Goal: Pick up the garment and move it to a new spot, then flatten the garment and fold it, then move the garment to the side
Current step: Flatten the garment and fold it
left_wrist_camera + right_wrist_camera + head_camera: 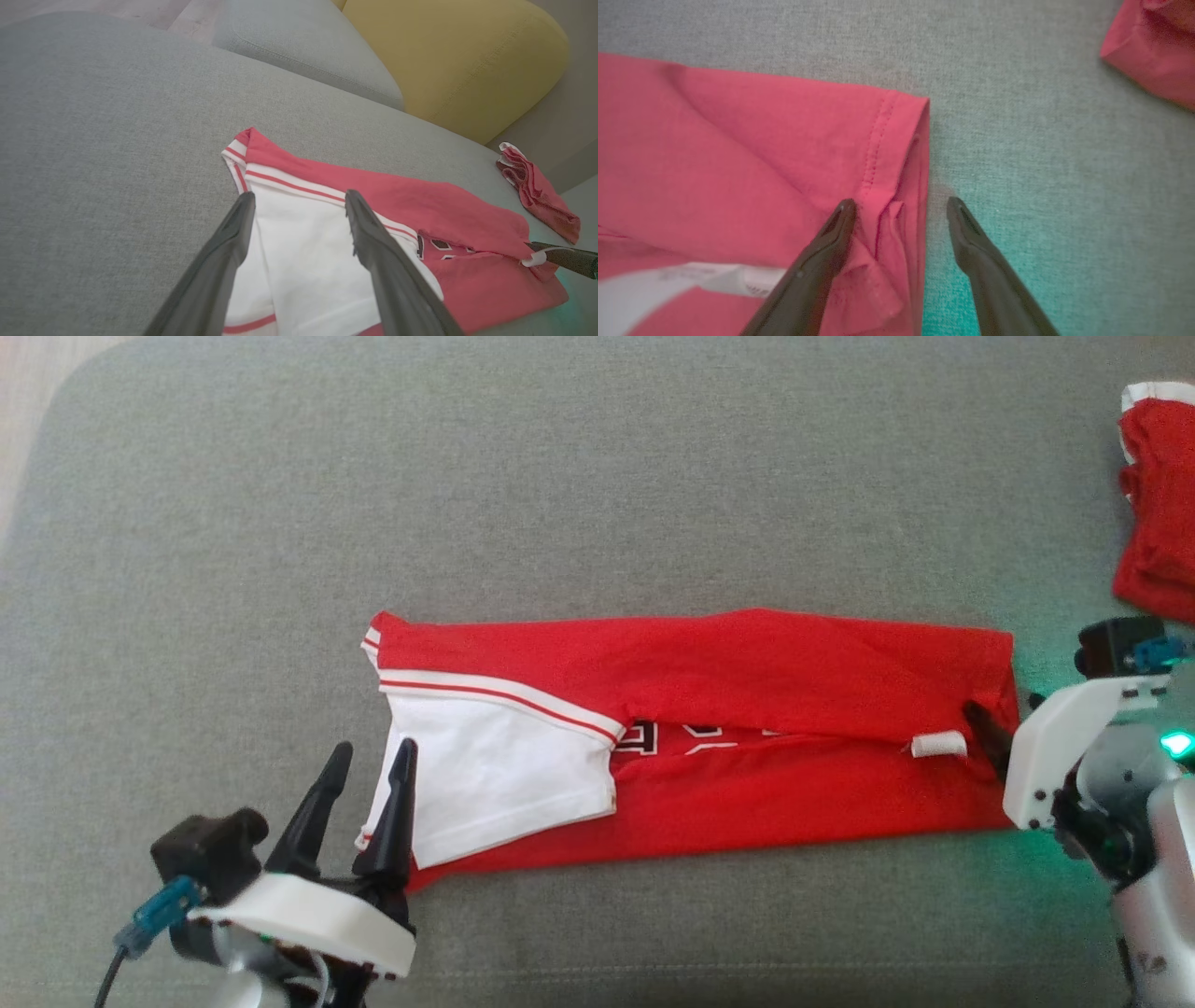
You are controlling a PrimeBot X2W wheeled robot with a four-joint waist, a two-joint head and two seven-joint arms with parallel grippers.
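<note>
Left gripper (373, 748), spread wide, angles over the garment (747, 663) at its white sleeve; right gripper (901, 202) (also parted) straddles the hem.

Work surface: a broad grey woven cushion (597, 476), its rounded corner seen at 11 o'clock in the head view.
Floor: pale wood (19, 392), glimpsed beyond that corner.
Neighbouring furniture: in the left wrist view, a second grey cushion (308, 51) at 12 o'clock and a yellow cushion (458, 60) at 1 o'clock.
Light: soft and even; a green tint (1041, 658) is cast on the weave at 3 o'clock in the head view.
</note>
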